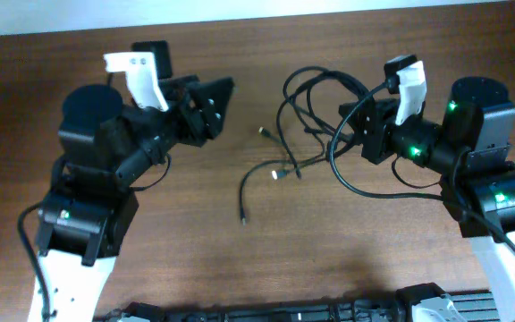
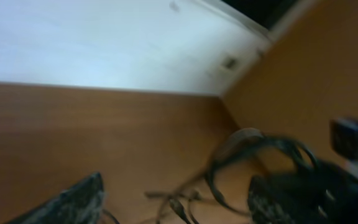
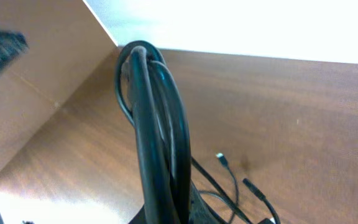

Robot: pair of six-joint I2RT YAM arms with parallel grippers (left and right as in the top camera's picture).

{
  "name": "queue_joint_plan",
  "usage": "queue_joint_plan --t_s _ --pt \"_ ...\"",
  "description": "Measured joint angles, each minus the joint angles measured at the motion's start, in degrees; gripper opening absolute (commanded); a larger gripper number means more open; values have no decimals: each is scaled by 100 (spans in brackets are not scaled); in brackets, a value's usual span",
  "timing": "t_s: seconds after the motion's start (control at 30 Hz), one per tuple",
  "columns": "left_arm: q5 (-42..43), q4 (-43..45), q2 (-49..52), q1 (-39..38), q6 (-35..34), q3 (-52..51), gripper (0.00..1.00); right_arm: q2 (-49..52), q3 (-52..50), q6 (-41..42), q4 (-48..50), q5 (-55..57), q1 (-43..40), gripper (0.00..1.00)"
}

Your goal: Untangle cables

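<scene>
Thin black flexible cables (image 1: 295,161) lie tangled at centre-right of the brown wooden table (image 1: 195,206), with loops bunched toward the right arm. Loose strands trail left, ending in small plugs: one metallic plug (image 1: 264,132) farthest up, another (image 1: 275,174) below it, and a dark plug end (image 1: 243,217) nearest the front edge. The right gripper (image 1: 358,121) is clamped on the bundle. In the right wrist view the cables (image 3: 157,143) rise as a tight arch off the table (image 3: 291,106). The left gripper (image 1: 211,105) hovers left of the tangle, apart from it, fingers spread and holding nothing. The left wrist view is blurry, with fingers (image 2: 73,199) wide apart and the cables (image 2: 219,165) ahead.
</scene>
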Motion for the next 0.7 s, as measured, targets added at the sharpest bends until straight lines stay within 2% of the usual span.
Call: queue_joint_plan --t_s 0.1,0.13,0.3,0.4,0.6,0.7 --pt "732 -22 278 -111 -2 0 82 0 0 216 352 13 0 4" --pt "909 -20 411 -210 -52 0 87 0 0 337 476 17 0 4" --pt "1375 131 1067 -758 -649 0 86 0 0 651 592 22 0 4" --pt "1657 748 1331 -1051 -938 -4 83 0 0 813 605 33 0 4" --pt "1886 1580 1692 -1462 -1300 -4 67 0 0 1071 597 11 0 4" --pt "1878 1598 1749 -1462 -1351 -4 65 0 0 1086 601 -35 0 4"
